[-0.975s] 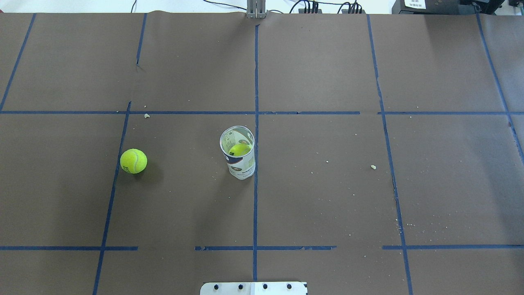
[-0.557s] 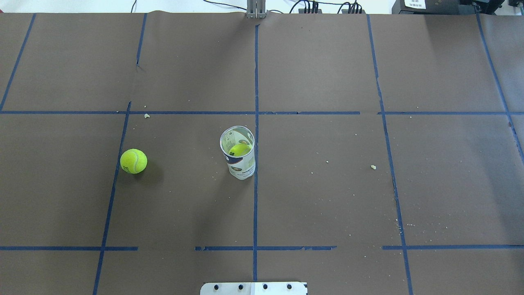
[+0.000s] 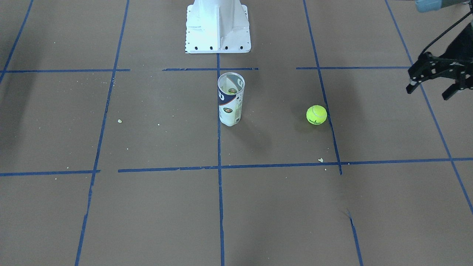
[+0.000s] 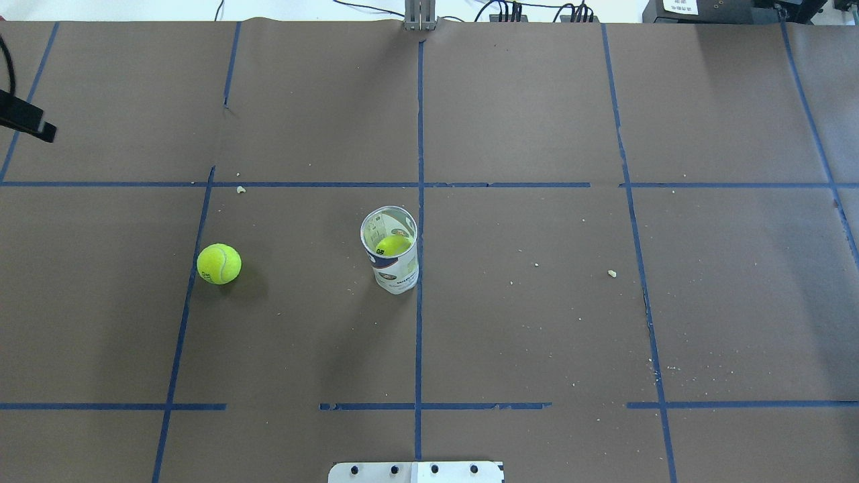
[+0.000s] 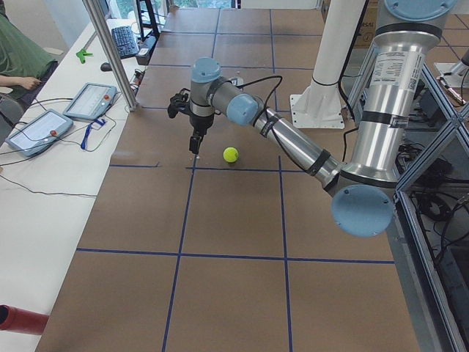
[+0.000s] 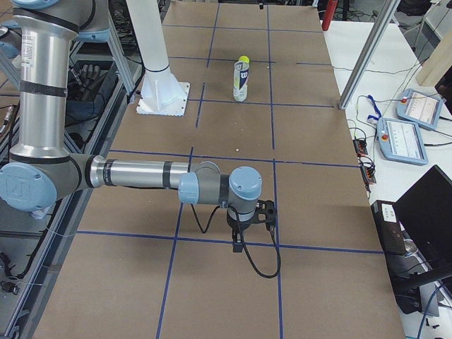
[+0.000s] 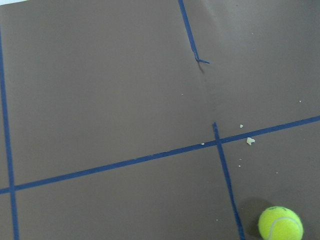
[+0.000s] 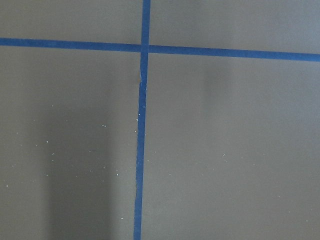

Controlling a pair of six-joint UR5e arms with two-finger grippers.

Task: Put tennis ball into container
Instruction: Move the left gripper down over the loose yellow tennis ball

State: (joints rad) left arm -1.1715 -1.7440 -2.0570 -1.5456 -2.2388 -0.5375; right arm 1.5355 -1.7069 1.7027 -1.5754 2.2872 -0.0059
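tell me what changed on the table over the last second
The left gripper, open and empty, has come into the overhead view at its left edge, well away from the tennis ball. Nothing was grasped or released. The tennis ball, the container and the second ball inside it stayed put.

We are bringing our left gripper (image 4: 32, 126) into the overhead view, at ten o'clock from the tennis ball (image 4: 219, 263).
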